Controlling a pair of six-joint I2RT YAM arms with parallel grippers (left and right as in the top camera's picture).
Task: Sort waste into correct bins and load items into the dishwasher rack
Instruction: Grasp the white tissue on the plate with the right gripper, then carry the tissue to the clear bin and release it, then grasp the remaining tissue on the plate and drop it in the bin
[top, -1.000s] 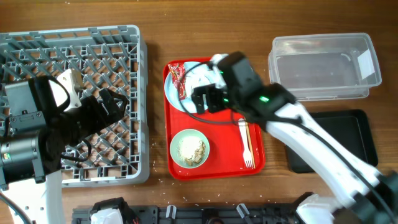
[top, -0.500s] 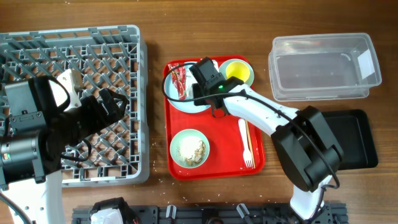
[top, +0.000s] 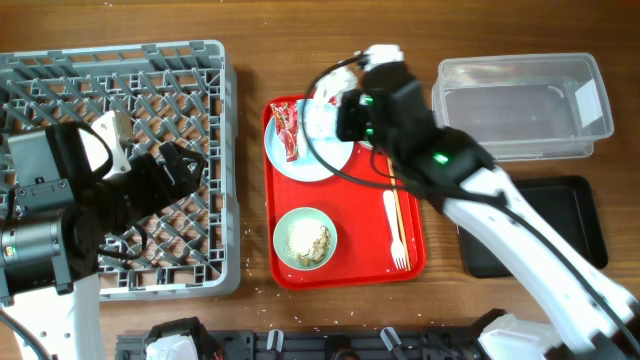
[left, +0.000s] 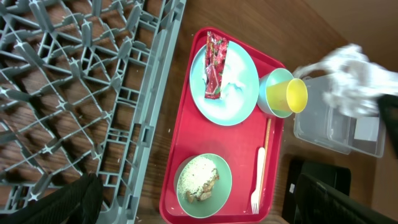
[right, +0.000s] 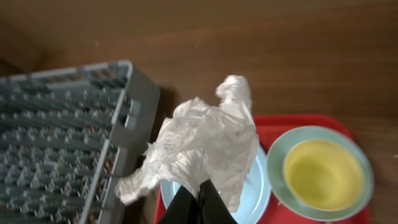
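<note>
The red tray (left: 183, 134) holds a plate (left: 239, 102) with the wrapper (left: 216, 65), a bowl (left: 180, 175) of scraps (left: 199, 183), the cup (left: 297, 94), fork (left: 257, 180) and chopsticks (left: 267, 134). Our right gripper (right: 200, 199) is clenched on the napkin (right: 208, 140), which billows at frame centre just above the fingers (right: 214, 210); our left gripper (top: 185, 165) hangs open over the rack (top: 150, 70).

The rack (left: 74, 93) fills the left of the frame. On the red tray (left: 186, 143) at centre, a wrapper (left: 215, 65) lies on the plate (left: 239, 93), and a cup (left: 292, 95) sits in a bowl (left: 268, 99). Scraps (left: 198, 184) fill a second bowl (left: 225, 177) below, with a fork (left: 257, 180) at lower right. A blurred napkin (left: 348, 78) overlaps the tub (left: 329, 134) at upper right.
</note>
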